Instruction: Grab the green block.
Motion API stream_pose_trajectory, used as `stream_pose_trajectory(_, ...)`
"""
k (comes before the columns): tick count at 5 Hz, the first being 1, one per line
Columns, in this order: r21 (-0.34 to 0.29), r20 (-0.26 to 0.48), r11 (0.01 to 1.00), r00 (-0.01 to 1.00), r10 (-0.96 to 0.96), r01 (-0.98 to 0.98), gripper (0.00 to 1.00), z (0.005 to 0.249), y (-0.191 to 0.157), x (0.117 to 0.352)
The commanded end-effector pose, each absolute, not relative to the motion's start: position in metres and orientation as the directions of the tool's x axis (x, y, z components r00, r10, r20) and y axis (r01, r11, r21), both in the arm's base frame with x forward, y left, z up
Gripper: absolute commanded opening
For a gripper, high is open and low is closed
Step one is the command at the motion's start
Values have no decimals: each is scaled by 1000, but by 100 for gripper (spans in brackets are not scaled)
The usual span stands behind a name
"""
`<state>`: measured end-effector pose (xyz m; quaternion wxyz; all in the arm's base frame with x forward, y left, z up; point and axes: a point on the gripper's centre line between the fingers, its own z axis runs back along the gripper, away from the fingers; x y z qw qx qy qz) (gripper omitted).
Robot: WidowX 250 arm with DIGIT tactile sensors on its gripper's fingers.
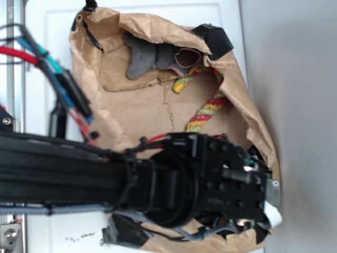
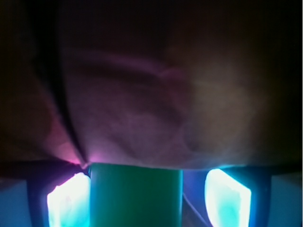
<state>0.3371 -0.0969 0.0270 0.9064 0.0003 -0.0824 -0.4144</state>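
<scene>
Surface: white table (image 1: 47,21) is carrying a crumpled brown paper bag (image 1: 137,105).
Gripper (image 2: 147,198): fingers are standing apart, flanking the green block (image 2: 136,196); contact unclear.
Bag contents: rope toy (image 1: 206,109), grey object (image 1: 142,60).
Writing: none legible.

The paper bag (image 1: 137,105) was plain tan-brown, patched with black tape (image 1: 216,39) at its far right corner. A rope toy (image 1: 208,110) inside it was twisted in red, yellow and light green strands. Beside it lay a dark grey object (image 1: 142,60). The arm (image 1: 79,168) was black, with red and teal cables (image 1: 47,60). In the wrist view the green block (image 2: 136,196) showed solid green between glowing cyan-white pads (image 2: 68,201).
</scene>
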Motion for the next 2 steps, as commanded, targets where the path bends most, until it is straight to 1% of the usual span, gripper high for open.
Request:
stream_pose_trajectory(1, 128, 210, 660, 630, -748, 741, 0, 43, -112, 347)
stream_pose_trajectory(2, 110, 196, 660, 635, -747, 743, 0, 60, -97, 334)
